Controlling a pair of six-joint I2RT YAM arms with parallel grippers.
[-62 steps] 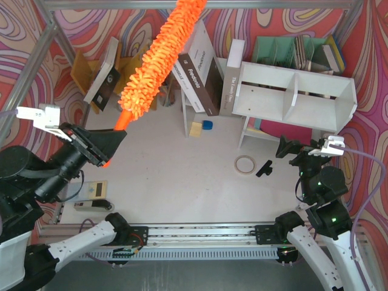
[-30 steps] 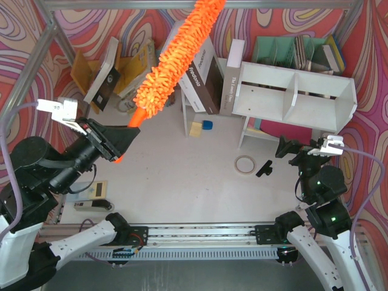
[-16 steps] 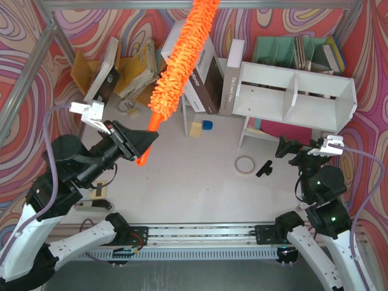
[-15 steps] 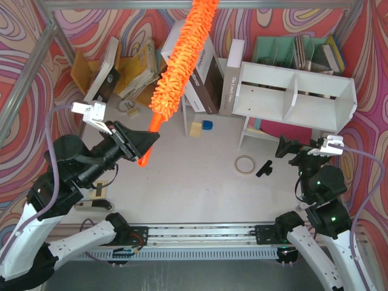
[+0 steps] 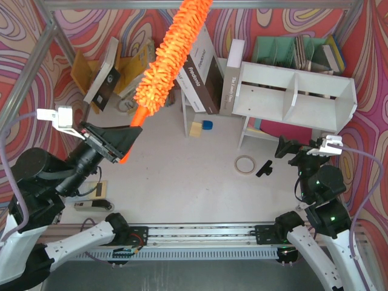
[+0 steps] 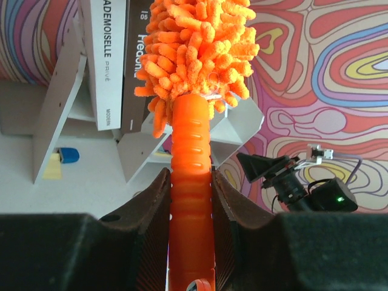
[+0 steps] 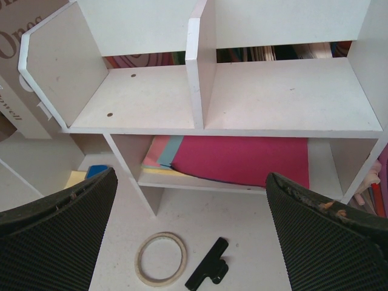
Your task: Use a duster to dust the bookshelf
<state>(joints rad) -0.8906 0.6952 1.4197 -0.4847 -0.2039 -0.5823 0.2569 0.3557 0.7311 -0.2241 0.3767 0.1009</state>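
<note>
The orange duster rises at a slant over the back left of the table, its fluffy head in front of the leaning books. My left gripper is shut on its ribbed orange handle, which fills the gap between the black fingers. The white bookshelf stands at the back right, well apart from the duster head. It has two open compartments split by a middle divider. My right gripper hovers in front of the shelf's low edge, open with nothing between its fingers.
A tape ring and a black clip lie on the table before the shelf. Pink and coloured sheets lie under it. Large books lean at the back centre, a mint-green organizer stands behind the shelf, and a small blue object lies nearby.
My left arm swung right with the duster, then drew back to the left. The duster head now sits further right than at first. The right arm has not moved.
</note>
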